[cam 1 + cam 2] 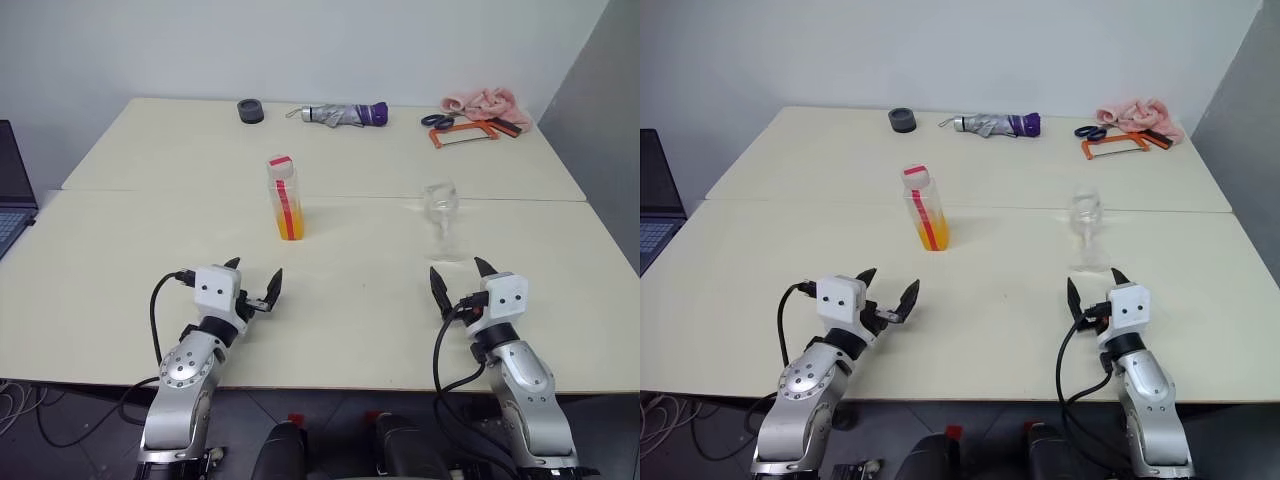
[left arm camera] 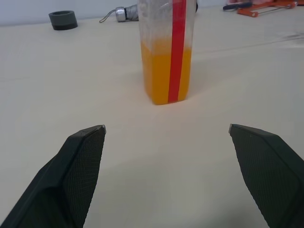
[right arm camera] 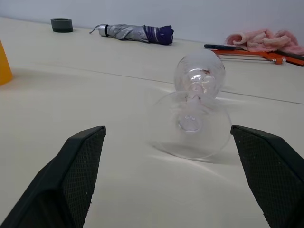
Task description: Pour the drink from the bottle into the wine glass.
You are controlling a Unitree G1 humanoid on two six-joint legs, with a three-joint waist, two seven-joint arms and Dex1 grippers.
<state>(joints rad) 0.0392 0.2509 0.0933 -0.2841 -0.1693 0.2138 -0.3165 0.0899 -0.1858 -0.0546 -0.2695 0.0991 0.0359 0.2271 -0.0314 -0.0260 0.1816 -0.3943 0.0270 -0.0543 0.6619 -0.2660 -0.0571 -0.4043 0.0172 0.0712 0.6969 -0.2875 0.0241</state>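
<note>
both grippers, the left gripper (image 1: pixel 254 283) and the right gripper (image 1: pixel 460 277), have jaws spread wide and hold nothing. the bottle (image 1: pixel 284 197) with the drink (image 1: pixel 289 222) stands upright ahead of the left one, the wine glass (image 1: pixel 441 219) lies on its side ahead of the right, on the table (image 1: pixel 360 290).

Along the table's (image 1: pixel 150 240) far edge: grey tape roll (image 1: pixel 250 111), folded umbrella (image 1: pixel 345 115), scissors (image 1: pixel 437 120), orange hacksaw (image 1: pixel 464 134), pink towel (image 1: pixel 487 102). Laptop (image 1: pixel 12 195) at left.
</note>
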